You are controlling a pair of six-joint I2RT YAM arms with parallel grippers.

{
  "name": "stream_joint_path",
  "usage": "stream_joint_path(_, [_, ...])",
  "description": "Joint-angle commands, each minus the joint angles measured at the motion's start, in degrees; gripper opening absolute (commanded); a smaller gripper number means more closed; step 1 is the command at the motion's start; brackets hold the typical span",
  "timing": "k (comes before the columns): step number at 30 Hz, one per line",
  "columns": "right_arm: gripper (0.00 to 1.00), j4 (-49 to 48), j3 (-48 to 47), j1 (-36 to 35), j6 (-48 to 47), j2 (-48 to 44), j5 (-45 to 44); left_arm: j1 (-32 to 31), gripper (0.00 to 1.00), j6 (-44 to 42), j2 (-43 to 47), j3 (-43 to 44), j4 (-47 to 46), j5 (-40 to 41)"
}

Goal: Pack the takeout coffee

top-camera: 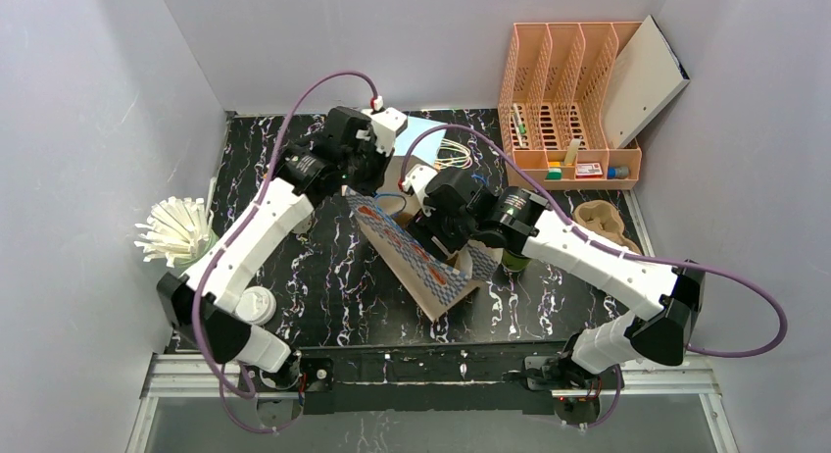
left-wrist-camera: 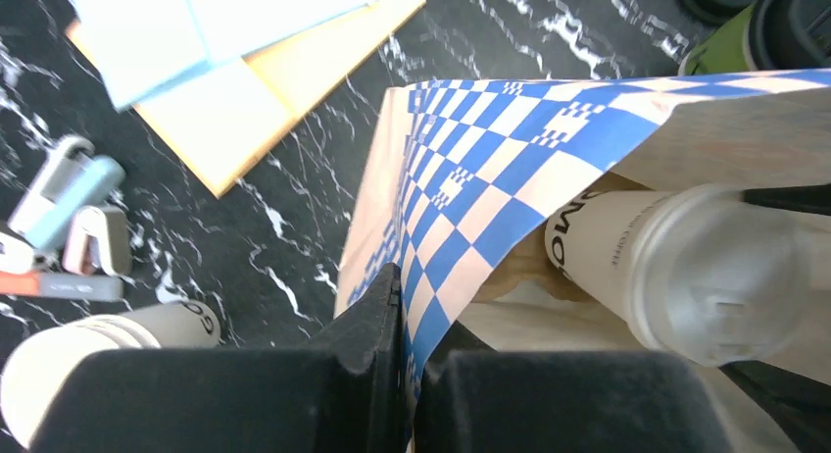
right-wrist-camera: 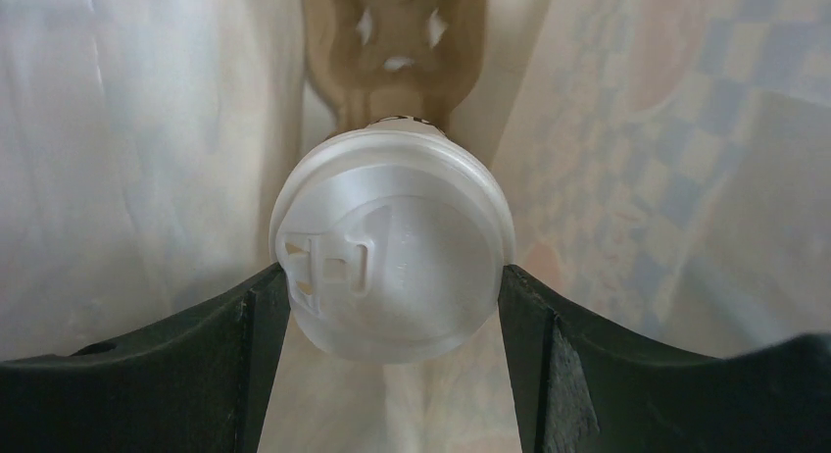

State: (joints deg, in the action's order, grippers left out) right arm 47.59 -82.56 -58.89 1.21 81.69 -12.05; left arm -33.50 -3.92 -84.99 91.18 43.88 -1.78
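A paper bag (top-camera: pixel 423 262) with blue checks lies tilted mid-table. My left gripper (left-wrist-camera: pixel 416 316) is shut on the bag's (left-wrist-camera: pixel 490 169) upper edge and holds the mouth up. Inside the bag, my right gripper (right-wrist-camera: pixel 392 286) is shut on a white lidded coffee cup (right-wrist-camera: pixel 392 242), its fingers (right-wrist-camera: pixel 250 321) pressed against both sides of the clear lid. The same cup (left-wrist-camera: pixel 666 267) shows in the left wrist view, lying in the bag's mouth. A green container with a black lid stands on the table under my right arm, outside the bag, and its green wall (left-wrist-camera: pixel 720 53) shows past the bag.
A brown pulp carrier (right-wrist-camera: pixel 397 41) lies deeper in the bag. Another white lidded cup (top-camera: pixel 257 304) stands near the left arm's base, beside the green straw holder (top-camera: pixel 176 232). An orange organiser (top-camera: pixel 563 100) and a second pulp carrier (top-camera: pixel 603 223) sit at back right. Blue and tan pads (left-wrist-camera: pixel 235 90) lie behind the bag.
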Motion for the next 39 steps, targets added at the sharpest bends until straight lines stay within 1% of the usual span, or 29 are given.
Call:
stream_joint_path(1, [0.24,-2.52,1.04,-0.18,-0.63,-1.28,-1.35,-0.41,0.0,-2.59,7.02,-2.19,-10.13,0.04])
stream_joint_path(7, [0.24,-2.13,1.56,-0.18,3.03,-4.09,-0.89,-0.74,0.0,-5.81,8.42,-3.11,-11.76,-3.12])
stream_joint_path(11, [0.25,-1.8,-0.48,-0.17,3.83,-2.64,-1.17,-1.36,0.0,-6.51,9.06,-4.38,-12.55,-5.2])
stream_joint_path(15, [0.21,-3.93,0.06,-0.17,3.0,-1.32,-5.84,-2.0,0.0,-6.62,9.85,-5.06,-13.9,-5.99])
stream_joint_path(19, [0.21,-7.07,2.68,-0.17,2.85,-3.25,-10.27,-2.18,0.0,-6.33,10.7,-5.65,-14.86,-5.56])
stream_joint_path(26, [0.22,-3.37,2.77,-0.11,4.41,-4.46,-16.6,-2.93,0.0,-5.7,10.99,-6.15,-14.83,-5.8])
stream_joint_path(30, [0.21,-2.55,3.87,-0.17,4.62,-5.47,-16.55,-3.04,0.0,-5.75,11.1,-6.36,-14.62,-5.84])
stream_joint_path(35, [0.22,-5.12,5.76,-0.17,3.18,-6.3,-16.21,-3.15,0.0,-5.39,10.79,-6.71,-14.26,-6.14])
stream_joint_path(39, [0.22,-4.89,6.46,-0.17,3.05,-5.55,-13.71,-3.15,0.0,-5.3,10.3,-6.41,-14.06,-5.98])
